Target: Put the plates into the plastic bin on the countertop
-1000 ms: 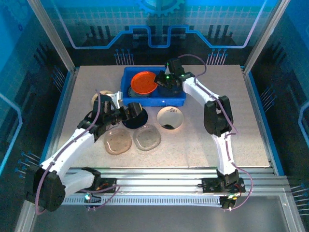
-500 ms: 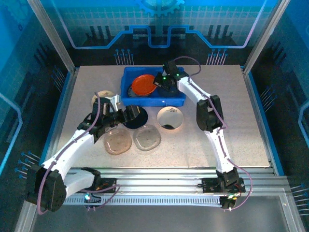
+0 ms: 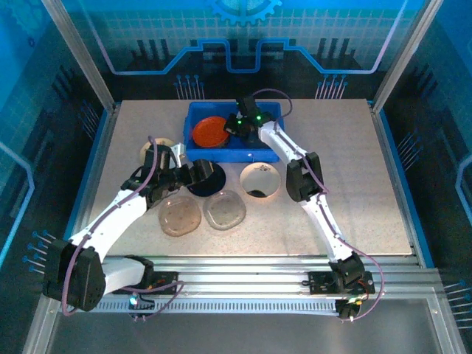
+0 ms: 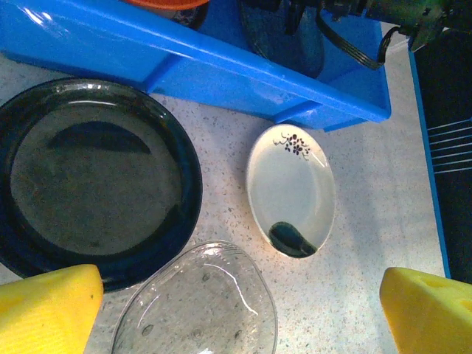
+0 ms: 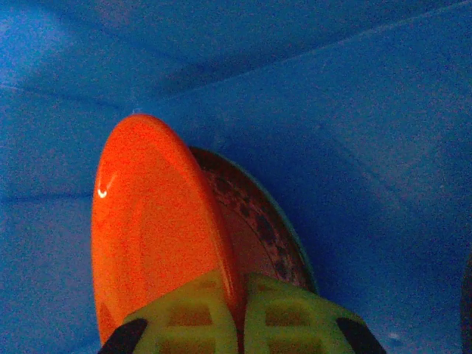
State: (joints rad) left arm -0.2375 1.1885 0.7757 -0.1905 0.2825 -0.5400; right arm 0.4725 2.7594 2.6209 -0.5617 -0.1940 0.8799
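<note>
Orange plate (image 3: 209, 131) clamped at rim by R gripper (image 5: 240, 295), tilted inside bin (image 3: 269, 153) for set-down. L gripper (image 3: 193, 174) spread wide over black plate (image 4: 96, 181), presumably pre-grasp.

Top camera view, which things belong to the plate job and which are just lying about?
Job: orange plate, pinched by the right gripper inside the blue bin; patterned plate behind it; black plate; cream plate; left clear plate; right clear plate; pale plate by the left arm.
Not the job: metal frame rails; blue back panel.
</note>
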